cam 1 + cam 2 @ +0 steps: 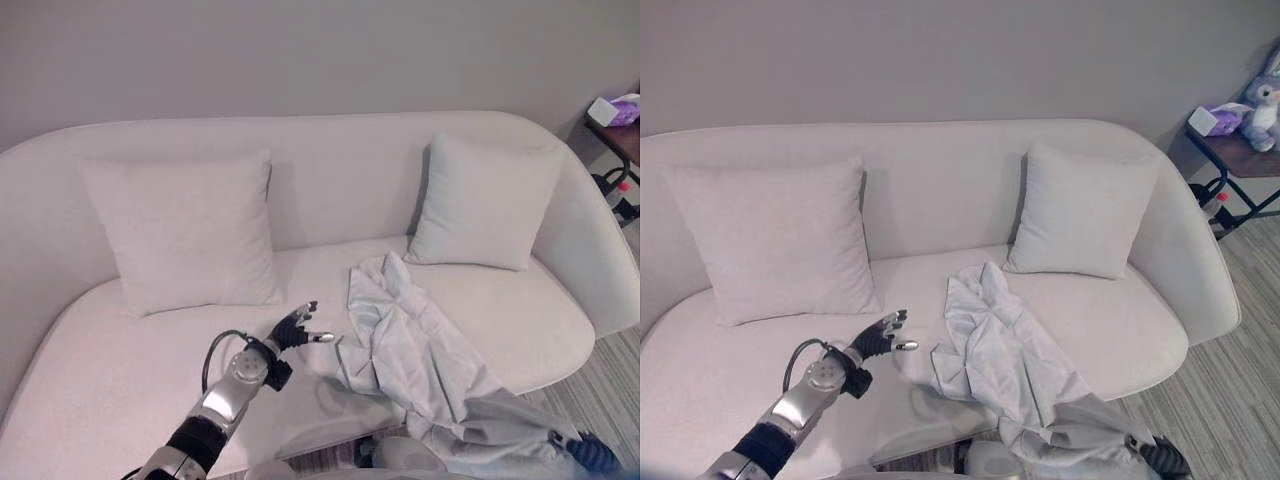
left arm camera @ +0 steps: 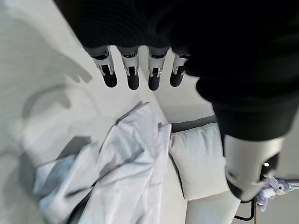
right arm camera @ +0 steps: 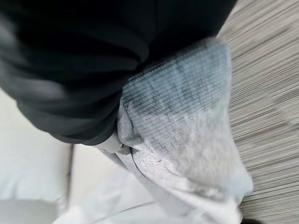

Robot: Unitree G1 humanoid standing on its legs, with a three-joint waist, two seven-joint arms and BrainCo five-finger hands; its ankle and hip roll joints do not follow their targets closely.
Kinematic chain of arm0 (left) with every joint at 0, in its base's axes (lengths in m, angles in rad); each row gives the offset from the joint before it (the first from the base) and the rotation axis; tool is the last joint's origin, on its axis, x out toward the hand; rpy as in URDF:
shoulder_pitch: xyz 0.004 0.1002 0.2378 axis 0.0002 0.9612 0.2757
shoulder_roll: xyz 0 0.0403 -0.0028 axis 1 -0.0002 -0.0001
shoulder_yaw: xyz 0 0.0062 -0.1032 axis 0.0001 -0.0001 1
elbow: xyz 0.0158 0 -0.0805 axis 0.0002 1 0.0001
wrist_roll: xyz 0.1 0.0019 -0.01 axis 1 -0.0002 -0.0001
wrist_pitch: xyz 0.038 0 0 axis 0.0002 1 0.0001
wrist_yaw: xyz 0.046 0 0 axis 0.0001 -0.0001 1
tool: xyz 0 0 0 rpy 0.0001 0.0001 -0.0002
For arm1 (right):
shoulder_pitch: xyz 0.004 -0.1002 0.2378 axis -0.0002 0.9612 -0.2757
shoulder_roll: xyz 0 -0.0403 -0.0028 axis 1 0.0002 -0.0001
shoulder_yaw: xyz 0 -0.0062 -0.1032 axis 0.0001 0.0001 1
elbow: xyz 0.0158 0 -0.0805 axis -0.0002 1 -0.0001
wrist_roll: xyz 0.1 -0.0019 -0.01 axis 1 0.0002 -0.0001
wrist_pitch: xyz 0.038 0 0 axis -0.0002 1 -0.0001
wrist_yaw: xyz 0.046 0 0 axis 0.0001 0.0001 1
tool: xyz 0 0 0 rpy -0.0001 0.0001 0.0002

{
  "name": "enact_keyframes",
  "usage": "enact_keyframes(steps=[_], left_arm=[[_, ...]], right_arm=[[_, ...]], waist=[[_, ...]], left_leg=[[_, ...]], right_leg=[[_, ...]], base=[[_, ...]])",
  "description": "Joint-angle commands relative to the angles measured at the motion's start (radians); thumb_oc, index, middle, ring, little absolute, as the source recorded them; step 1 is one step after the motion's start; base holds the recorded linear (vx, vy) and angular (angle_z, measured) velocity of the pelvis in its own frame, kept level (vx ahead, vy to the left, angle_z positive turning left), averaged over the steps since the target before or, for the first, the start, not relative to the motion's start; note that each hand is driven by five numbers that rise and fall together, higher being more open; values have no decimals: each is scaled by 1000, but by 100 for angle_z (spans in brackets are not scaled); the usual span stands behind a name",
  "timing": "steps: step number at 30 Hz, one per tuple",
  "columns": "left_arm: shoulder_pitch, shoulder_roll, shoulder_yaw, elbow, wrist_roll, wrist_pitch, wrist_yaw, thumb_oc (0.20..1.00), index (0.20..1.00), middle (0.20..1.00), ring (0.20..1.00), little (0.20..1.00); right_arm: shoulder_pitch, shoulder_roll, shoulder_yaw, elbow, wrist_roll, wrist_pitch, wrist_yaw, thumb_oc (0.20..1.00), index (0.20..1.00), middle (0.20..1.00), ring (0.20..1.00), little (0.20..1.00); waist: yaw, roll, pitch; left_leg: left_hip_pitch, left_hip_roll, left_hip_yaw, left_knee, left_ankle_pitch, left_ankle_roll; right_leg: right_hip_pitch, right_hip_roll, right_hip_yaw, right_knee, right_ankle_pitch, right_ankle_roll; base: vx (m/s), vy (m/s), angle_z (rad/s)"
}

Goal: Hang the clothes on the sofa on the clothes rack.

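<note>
One garment [image 1: 420, 355], pale grey, lies crumpled on the seat of one sofa [image 1: 120, 370], trailing over the front edge toward the right hand [image 3: 114, 142]. Two cushions: left cushion [image 1: 185, 232], right cushion [image 1: 480, 205]. Left hand [image 1: 292, 328]: fingers [image 2: 131, 74] straight and spread, holding nothing, above the seat just beside the garment. Right hand: fingers hidden in the cloth; holding the garment.

Pale grey garment [image 1: 420, 360] on cream sofa [image 1: 120, 370].
</note>
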Motion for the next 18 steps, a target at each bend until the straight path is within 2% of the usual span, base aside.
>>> enact_keyframes(steps=[1,5,7,9,11,13,18], left_arm=[[-184,18,-76,20,92,-51,40,1000,1000,1000,1000,1000],[-320,-7,-148,25,123,-69,71,1000,1000,1000,1000,1000],[-344,-14,-160,29,126,-71,75,1000,1000,1000,1000,1000],[-404,-31,-184,44,134,-80,87,1000,1000,1000,1000,1000],[-424,-32,-192,54,138,-82,93,1000,1000,1000,1000,1000],[-467,-32,-214,78,151,-91,107,1000,1000,1000,1000,1000],[-507,-14,-243,142,188,-98,140,1000,1000,1000,1000,1000]], right_arm=[[-62,-10,-86,-89,12,-40,-64,200,200,200,200,200],[-132,2,-71,-173,21,-56,-105,200,200,200,200,200],[-143,-1,-67,-194,23,-58,-110,200,200,200,200,200],[-173,-12,-54,-241,30,-65,-124,200,200,200,200,200],[-184,-13,-48,-253,31,-67,-128,200,200,200,200,200],[-196,-25,-38,-301,40,-71,-137,200,200,200,200,200],[-177,-22,-40,-356,59,-76,-144,200,200,200,200,200]], waist=[[-1,22,67],[-20,50,146],[-25,55,166],[-40,70,218],[-44,73,233],[-56,81,281],[-68,97,286]], left_leg=[[87,-23,8,7,-50,57],[82,-23,0,7,-38,52],[82,-22,-2,7,-36,52],[81,-20,-6,7,-27,50],[80,-19,-7,7,-24,49],[84,-12,-7,7,-17,50],[37,4,-7,7,-7,50]], right_leg=[[-46,-91,0,7,37,16],[-66,-95,2,18,41,18],[-66,-95,2,21,42,18],[-69,-96,4,25,44,19],[-72,-96,4,28,44,20],[-80,-97,5,37,48,23],[-138,-90,9,41,50,25]], base=[[-53,-52,1],[-54,-44,-3],[-24,-28,4],[-41,-31,6],[-15,-7,2],[-14,-19,2],[4,-32,2]])
